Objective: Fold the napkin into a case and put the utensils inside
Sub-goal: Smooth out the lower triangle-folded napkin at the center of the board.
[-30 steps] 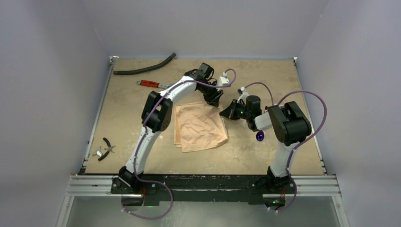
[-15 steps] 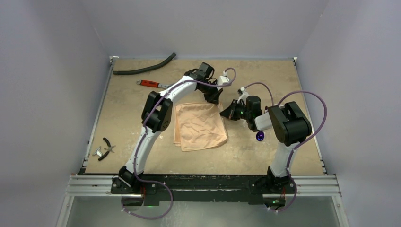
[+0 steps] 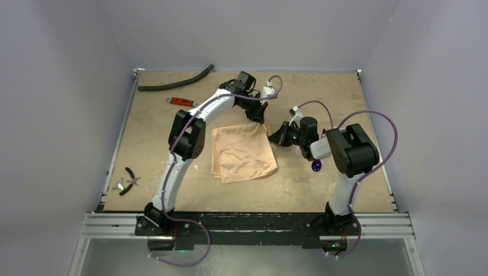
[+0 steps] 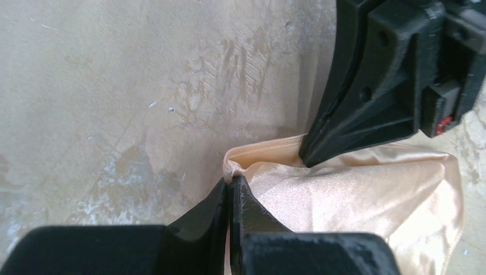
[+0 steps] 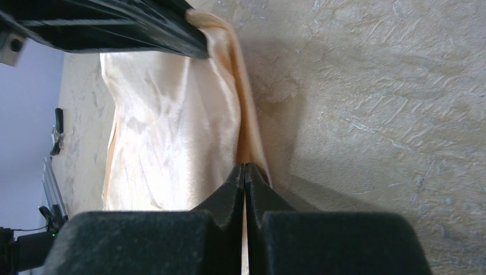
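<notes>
The peach-orange napkin lies folded and crumpled on the table between the arms. My left gripper is shut on its far right corner, which bunches up at the fingertips in the left wrist view. Just beside it, my right gripper is shut on the napkin's right edge, where the cloth runs into the closed jaws. The dark purple spoon lies on the table under the right arm. The fork is out of view.
A curved black hose and a red-handled wrench lie at the back left. Black pliers and a small metal piece sit near the left edge.
My left gripper has shut on the napkin's far right corner and drawn back a little, pulling that corner up. The right arm has stayed put.
</notes>
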`<act>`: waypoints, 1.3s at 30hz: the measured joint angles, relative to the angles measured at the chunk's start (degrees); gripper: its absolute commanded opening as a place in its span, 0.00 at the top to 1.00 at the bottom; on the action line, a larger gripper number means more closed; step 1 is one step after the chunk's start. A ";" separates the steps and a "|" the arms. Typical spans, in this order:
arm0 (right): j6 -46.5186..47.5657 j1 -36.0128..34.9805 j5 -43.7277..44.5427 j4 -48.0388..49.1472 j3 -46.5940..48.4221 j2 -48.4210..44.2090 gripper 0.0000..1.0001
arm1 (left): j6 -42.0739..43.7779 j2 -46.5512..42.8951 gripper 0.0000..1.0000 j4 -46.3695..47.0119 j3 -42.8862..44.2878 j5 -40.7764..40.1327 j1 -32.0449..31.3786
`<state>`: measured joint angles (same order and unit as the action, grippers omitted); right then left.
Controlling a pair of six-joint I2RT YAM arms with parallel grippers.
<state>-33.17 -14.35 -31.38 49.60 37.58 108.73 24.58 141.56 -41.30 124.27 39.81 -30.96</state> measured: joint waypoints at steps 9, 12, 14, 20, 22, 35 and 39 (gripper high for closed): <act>0.17 0.00 -0.11 0.24 -0.26 -0.07 1.00 | -1.31 -3.43 1.00 1.44 -1.49 1.73 0.42; 0.20 0.00 -0.17 0.31 -0.52 -0.26 1.00 | -1.62 -3.43 1.00 2.27 -1.51 1.33 0.42; 0.20 0.00 -0.17 0.33 -0.66 -0.37 1.00 | -2.14 -3.23 1.00 3.82 -1.70 0.46 0.39; 0.20 0.00 -0.28 0.90 -1.42 -0.70 1.00 | -4.79 -1.49 0.94 10.10 -3.26 -2.71 0.37; 0.20 0.00 -0.28 0.87 -1.70 -0.92 1.00 | -5.95 -0.37 0.91 12.20 -3.65 -3.76 0.28; 1.55 -0.17 0.11 -8.00 -1.66 -6.58 0.88 | -7.04 1.36 0.61 19.41 -6.27 -7.56 -0.57; 2.95 -0.26 1.11 -12.41 -0.81 -11.47 0.86 | -6.62 -0.68 0.65 20.74 -9.88 -7.93 -0.42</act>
<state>-30.22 -14.61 -30.26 37.19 36.77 97.25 17.96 140.88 -20.56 114.39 31.88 -31.38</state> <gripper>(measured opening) 0.126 0.380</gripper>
